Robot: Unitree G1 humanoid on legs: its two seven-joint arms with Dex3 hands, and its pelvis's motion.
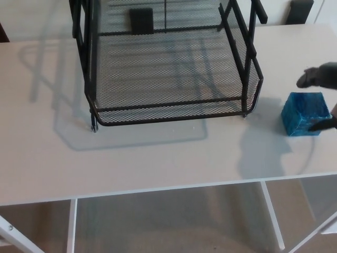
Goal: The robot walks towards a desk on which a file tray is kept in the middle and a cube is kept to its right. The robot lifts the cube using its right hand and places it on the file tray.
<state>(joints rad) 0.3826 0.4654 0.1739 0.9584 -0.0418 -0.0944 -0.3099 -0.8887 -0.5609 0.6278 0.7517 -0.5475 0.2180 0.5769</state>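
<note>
A blue cube (304,113) rests on the white desk (158,158) to the right of the black mesh file tray (168,113). My right hand (322,77) comes in from the right edge of the head view. One black finger hovers just beyond the cube's far side with a gap to it. Another fingertip (324,125) lies against the cube's near right corner. The hand straddles the cube with its fingers apart, and most of it is cut off by the picture's edge. The tray's lower shelf holds nothing. My left hand does not show.
The tray's black posts rise at its right side, close to the cube's left. The desk's front edge runs across the lower part of the view, with white frame legs and floor below it. A dark object stands at the far right beyond the desk.
</note>
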